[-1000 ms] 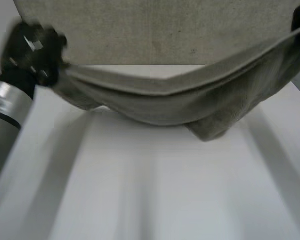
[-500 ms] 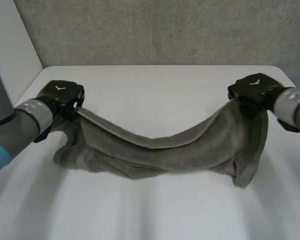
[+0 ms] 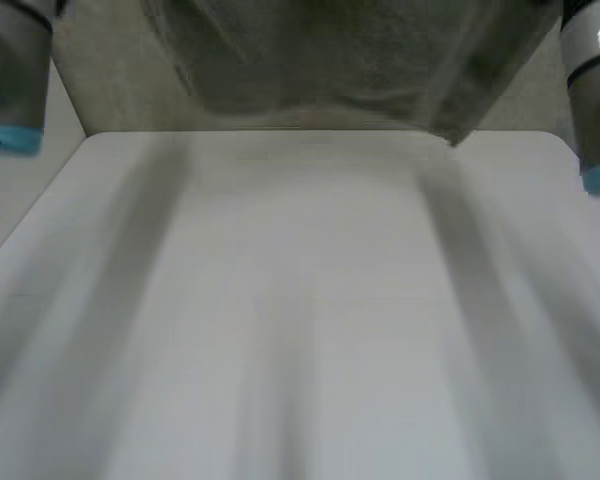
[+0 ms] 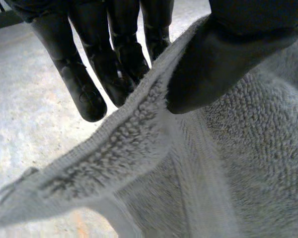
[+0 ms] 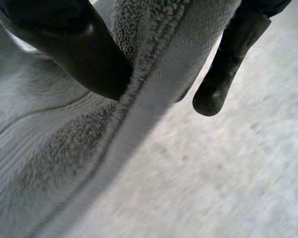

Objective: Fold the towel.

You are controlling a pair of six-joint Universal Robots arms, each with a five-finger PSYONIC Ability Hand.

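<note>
A grey terry towel [image 3: 330, 60] hangs above the white bench [image 3: 300, 330] — the left robot hand [image 4: 223, 54] and right robot hand [image 5: 74, 49] each pinch its edge.

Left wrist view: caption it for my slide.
Left hand pinches the hemmed edge of the towel between thumb and fingers.

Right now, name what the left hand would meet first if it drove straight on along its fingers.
The towel first: the left hand pinches its hem, which crosses at the fingertips. Past the hem lies a grey speckled surface; how far off is unclear.
</note>
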